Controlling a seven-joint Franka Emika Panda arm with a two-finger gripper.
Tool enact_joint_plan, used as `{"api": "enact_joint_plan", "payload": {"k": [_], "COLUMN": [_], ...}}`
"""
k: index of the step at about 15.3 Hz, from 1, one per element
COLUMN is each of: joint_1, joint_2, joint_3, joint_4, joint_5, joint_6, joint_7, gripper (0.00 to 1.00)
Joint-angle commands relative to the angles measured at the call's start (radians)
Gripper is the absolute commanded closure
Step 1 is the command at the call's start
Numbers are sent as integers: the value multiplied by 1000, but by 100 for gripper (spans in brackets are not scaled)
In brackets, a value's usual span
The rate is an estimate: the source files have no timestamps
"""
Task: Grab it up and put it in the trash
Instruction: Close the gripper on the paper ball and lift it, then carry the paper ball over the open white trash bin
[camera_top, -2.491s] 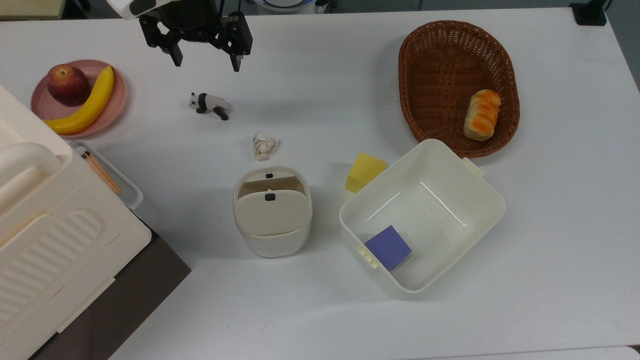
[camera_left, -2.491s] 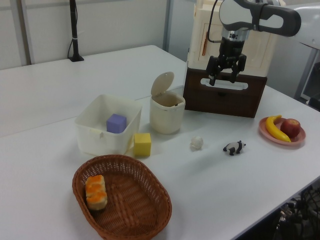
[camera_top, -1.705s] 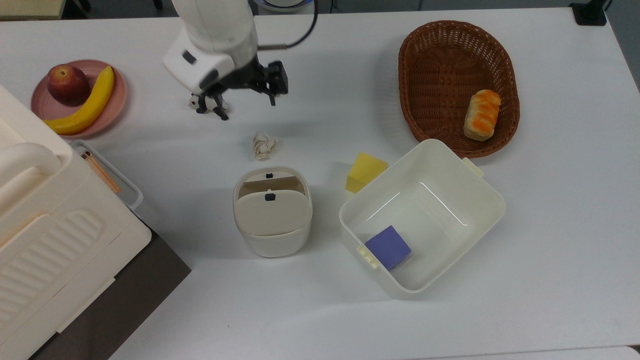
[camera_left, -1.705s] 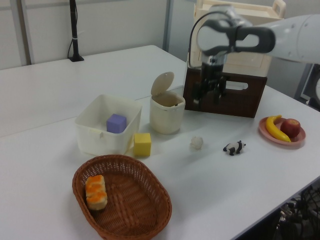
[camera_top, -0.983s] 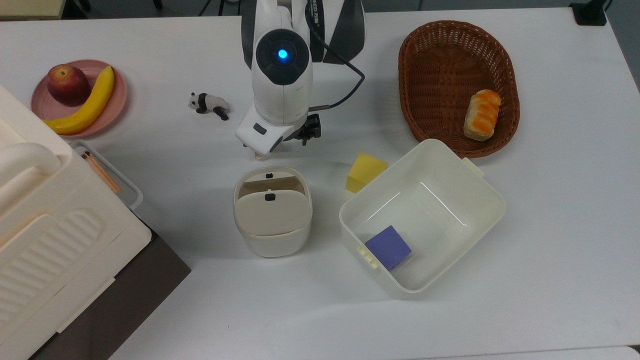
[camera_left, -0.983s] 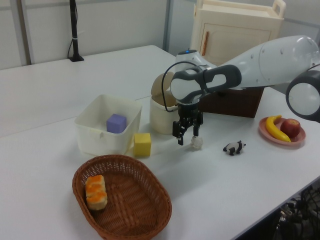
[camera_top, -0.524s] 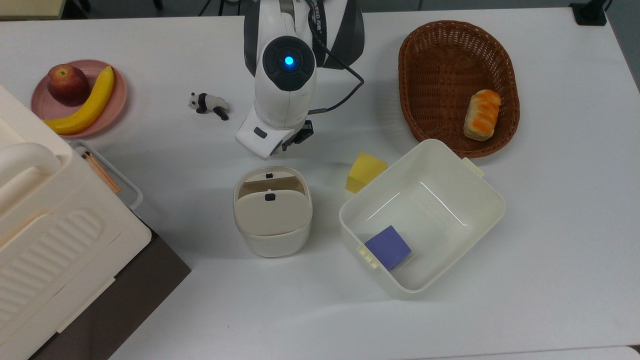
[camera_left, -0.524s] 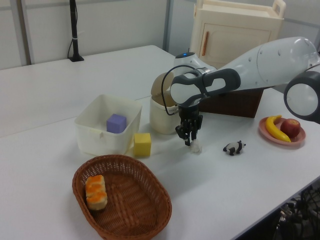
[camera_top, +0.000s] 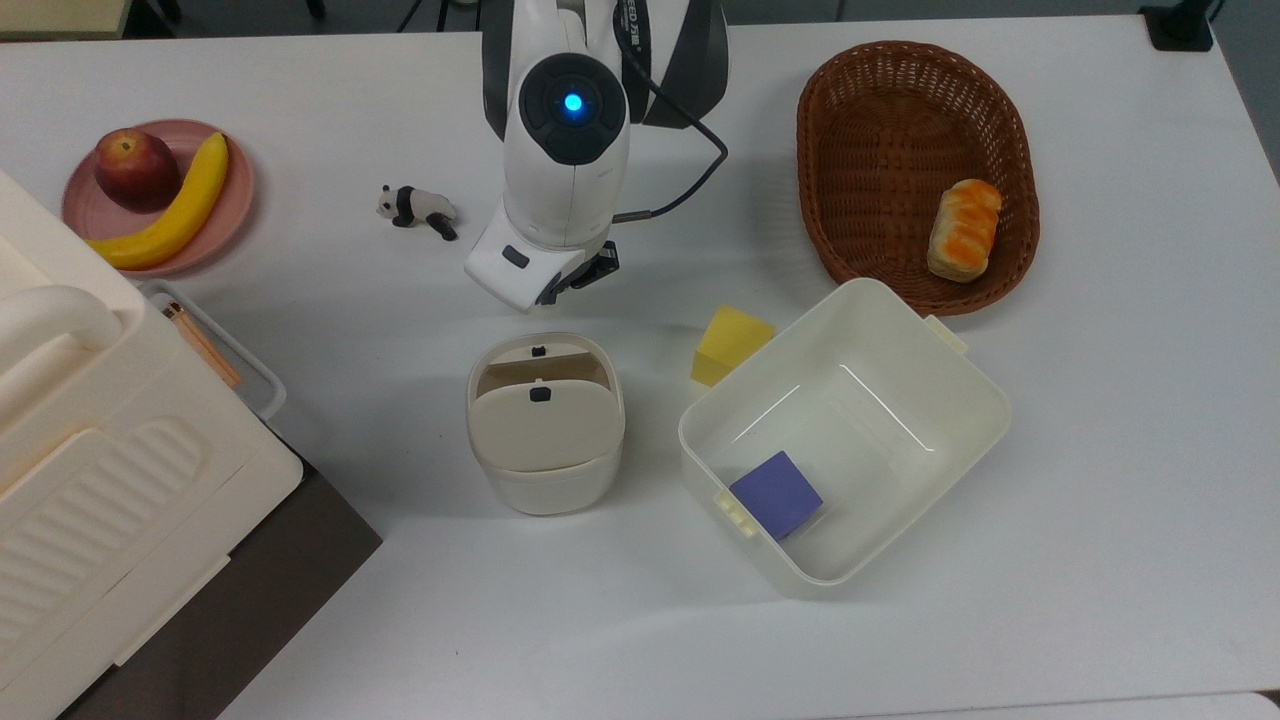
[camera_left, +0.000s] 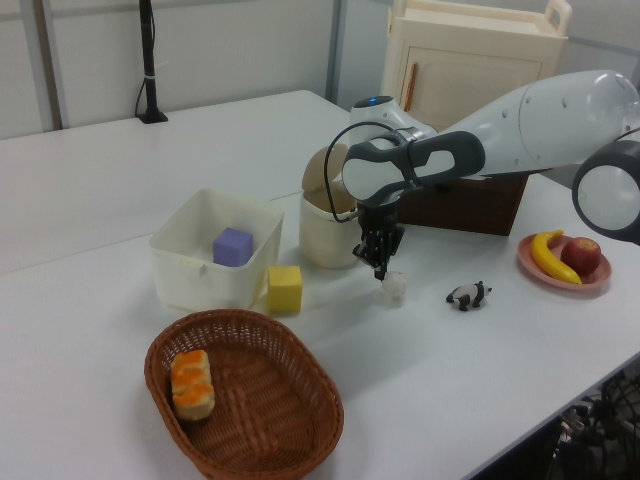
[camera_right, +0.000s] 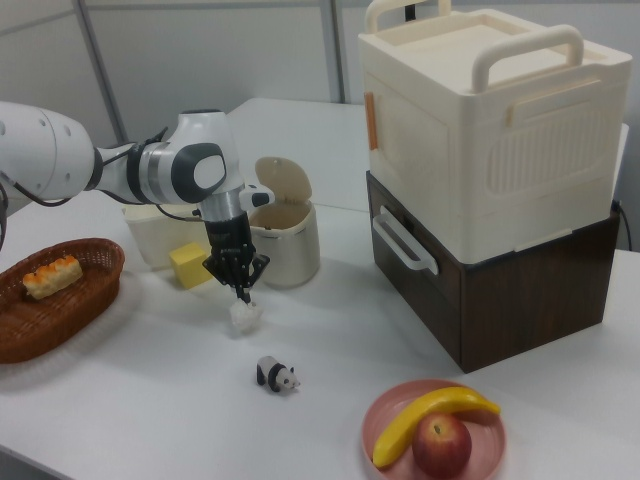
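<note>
The crumpled off-white paper ball (camera_left: 395, 288) (camera_right: 245, 315) hangs just below my gripper (camera_left: 381, 270) (camera_right: 241, 292), whose fingers are pinched together on its top, a little above the white table. In the top view the arm's wrist covers the ball. The trash (camera_top: 545, 420) (camera_left: 333, 228) (camera_right: 285, 235), a small cream bin, stands close by with its swing lid tipped up and its mouth showing. In the top view the gripper is just above the bin, slightly toward the top view's right.
A panda figurine (camera_top: 418, 208) lies near the arm. A yellow cube (camera_top: 730, 343) sits beside a large cream tub (camera_top: 690, 440) holding a purple block. A wicker basket (camera_top: 805, 130) holds bread, a pink plate (camera_top: 235, 210) holds fruit, and a cream-and-brown cabinet (camera_top: 100, 450) stands nearby.
The arm swung from above the panda down onto the paper ball and the fingers came together on it. In the last half second the gripper rose slightly with the ball.
</note>
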Motion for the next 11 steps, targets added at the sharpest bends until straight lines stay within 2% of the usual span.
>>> {"api": "enact_joint_plan", "payload": {"k": [1, 3, 6, 9, 11], "joint_1": [2, -18, -64, -77, -71], "joint_2": [-60, -98, -112, -106, -106], "joint_3": [-9, -10, -18, -18, -18], "joint_4": [-21, -4, 66, 153, 184], "joint_5": [-1, 32, 152, 220, 238], "joint_6": [1, -20, -37, -33, -27], "joint_7": [-16, -10, -6, 0, 3], "gripper": [100, 100, 100, 100, 100]}}
